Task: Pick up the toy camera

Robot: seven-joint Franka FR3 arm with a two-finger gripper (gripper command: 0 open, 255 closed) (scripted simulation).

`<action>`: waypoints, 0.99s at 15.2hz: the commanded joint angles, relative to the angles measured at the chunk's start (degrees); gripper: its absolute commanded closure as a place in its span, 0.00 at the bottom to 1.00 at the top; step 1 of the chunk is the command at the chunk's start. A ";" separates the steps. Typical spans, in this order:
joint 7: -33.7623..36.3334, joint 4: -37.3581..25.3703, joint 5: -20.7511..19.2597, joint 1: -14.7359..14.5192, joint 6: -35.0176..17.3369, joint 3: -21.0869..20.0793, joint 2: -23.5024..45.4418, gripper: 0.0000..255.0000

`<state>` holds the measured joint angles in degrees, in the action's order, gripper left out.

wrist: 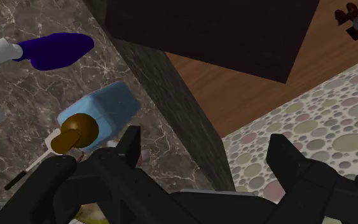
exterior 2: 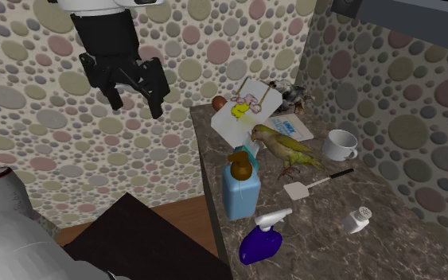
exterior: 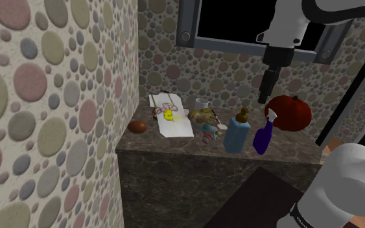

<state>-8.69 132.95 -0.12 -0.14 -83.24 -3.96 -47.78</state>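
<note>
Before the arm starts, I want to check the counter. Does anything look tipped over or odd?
The white shaker stands upright, at the second exterior view's lower right; no spill shows. A parrot figure stands on the counter beside the blue bottle, which is unusual.

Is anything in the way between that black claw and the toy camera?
Nothing visible sits directly between: the open black tool hangs high above. But the light blue bottle with a brown cap stands close beside the small teal-and-pink toy camera, likely crowding the grasp.
</note>
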 commanded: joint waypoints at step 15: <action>15.42 10.12 -12.28 6.72 -31.39 -10.91 17.51 0.00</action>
<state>5.29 143.19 -10.92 5.71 -112.58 -14.12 -32.13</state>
